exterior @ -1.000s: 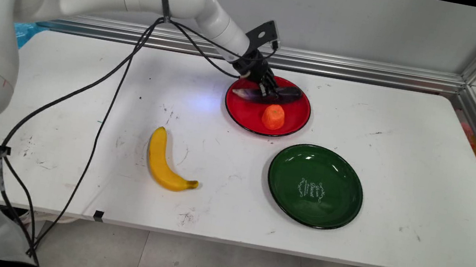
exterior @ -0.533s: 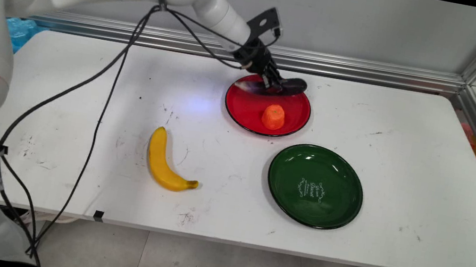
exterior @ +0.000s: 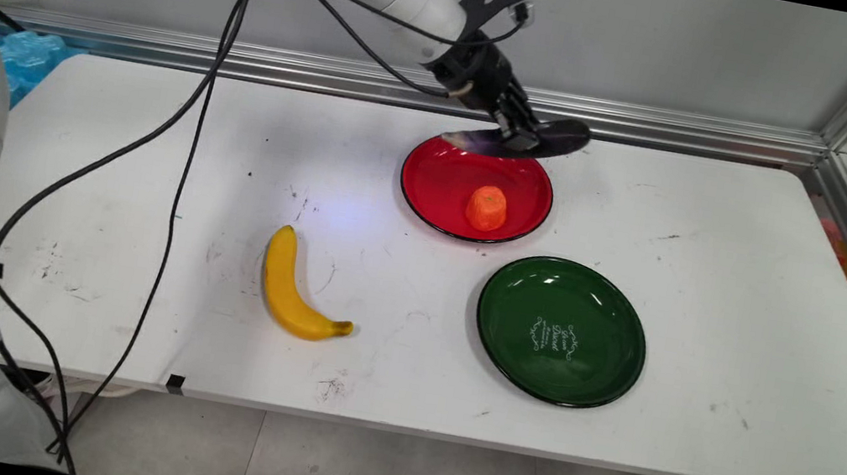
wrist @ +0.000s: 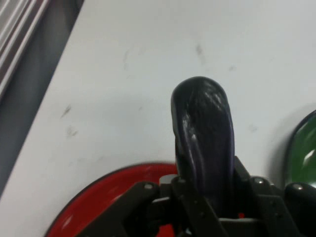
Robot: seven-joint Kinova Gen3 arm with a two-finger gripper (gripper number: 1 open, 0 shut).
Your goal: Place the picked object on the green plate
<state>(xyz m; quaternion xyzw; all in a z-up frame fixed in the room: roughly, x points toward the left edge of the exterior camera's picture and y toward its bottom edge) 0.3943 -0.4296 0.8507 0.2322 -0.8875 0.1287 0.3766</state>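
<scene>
My gripper (exterior: 519, 134) is shut on a dark purple eggplant (exterior: 550, 136) and holds it in the air above the far rim of the red plate (exterior: 441, 181). An orange carrot piece (exterior: 487, 207) stands on that plate. In the hand view the eggplant (wrist: 203, 138) sticks out ahead of the gripper (wrist: 207, 202), with the red plate (wrist: 108, 197) below it and the green plate's edge (wrist: 302, 153) at the right.
A green plate (exterior: 597, 375) sits in front of the red one, toward the near right. A yellow banana (exterior: 288, 288) lies on the table to the left. Black cables (exterior: 187, 149) hang from the arm over the table's left side. An aluminium rail (exterior: 662, 127) runs along the back.
The gripper has lifted the eggplant off the red plate and carried it up and to the right. The carrot piece stays on the plate.
</scene>
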